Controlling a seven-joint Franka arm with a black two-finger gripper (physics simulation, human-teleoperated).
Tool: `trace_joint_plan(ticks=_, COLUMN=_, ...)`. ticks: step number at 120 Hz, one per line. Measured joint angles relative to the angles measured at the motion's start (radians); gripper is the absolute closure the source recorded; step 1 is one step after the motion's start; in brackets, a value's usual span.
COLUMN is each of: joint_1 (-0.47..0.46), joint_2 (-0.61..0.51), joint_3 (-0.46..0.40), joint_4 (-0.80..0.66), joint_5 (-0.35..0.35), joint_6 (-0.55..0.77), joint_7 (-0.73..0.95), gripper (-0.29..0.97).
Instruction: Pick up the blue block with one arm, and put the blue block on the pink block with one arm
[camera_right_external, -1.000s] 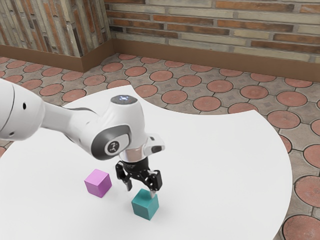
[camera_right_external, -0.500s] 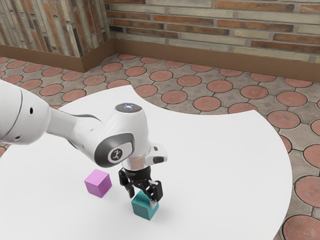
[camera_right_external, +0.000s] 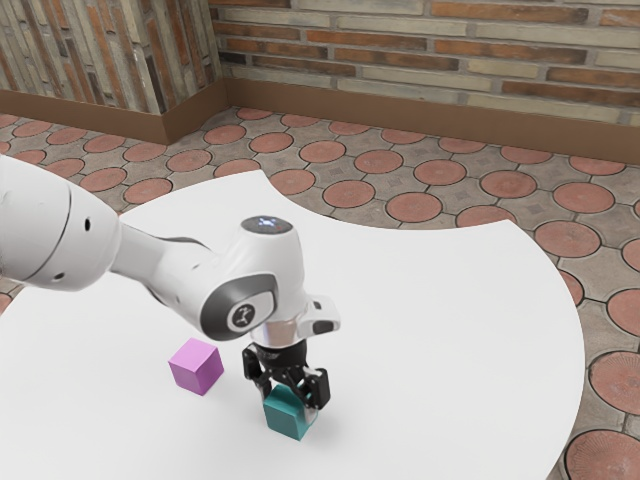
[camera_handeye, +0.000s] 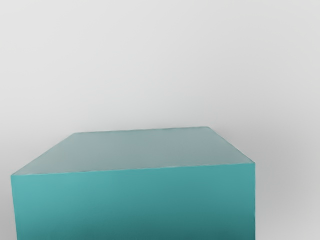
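The blue block (camera_right_external: 291, 419), teal in colour, sits on the white table (camera_right_external: 450, 300) well in from its edge. My gripper (camera_right_external: 289, 393) has come straight down over it and stands open, one finger on each side of the block's upper part. Whether the fingers touch the block's sides I cannot tell. The pink block (camera_right_external: 195, 366) rests on the table a short way toward the exterior view's left of the blue one, apart from it. In the wrist view the blue block (camera_handeye: 135, 190) looms large right under my hand, with bare table (camera_handeye: 160, 60) beyond it.
The round white table goes on in front of the blue block and curves away toward the exterior view's right. A tiled floor (camera_right_external: 500, 190) and brick walls (camera_right_external: 420, 50) lie beyond. My arm (camera_right_external: 120, 260) reaches in from the exterior view's left, above the pink block.
My hand has dropped lower, from hovering above the blue block to having its fingers down around the block's top. Neither block has moved.
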Motion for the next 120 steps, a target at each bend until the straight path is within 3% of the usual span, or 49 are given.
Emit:
trace_joint_plan(ticks=40, joint_1=0.003, joint_2=0.022, joint_3=0.004, joint_4=0.021, joint_5=-0.013, joint_6=0.002, joint_7=-0.015, gripper=0.13)
trace_joint_plan(ticks=75, joint_1=0.005, joint_2=0.029, joint_3=0.008, joint_4=0.022, joint_5=-0.031, joint_6=0.002, joint_7=-0.024, gripper=0.28)
trace_joint_plan(ticks=120, joint_1=0.015, joint_2=-0.019, joint_3=0.040, joint_4=0.022, joint_5=-0.004, joint_6=0.000, joint_7=-0.036, gripper=0.31)
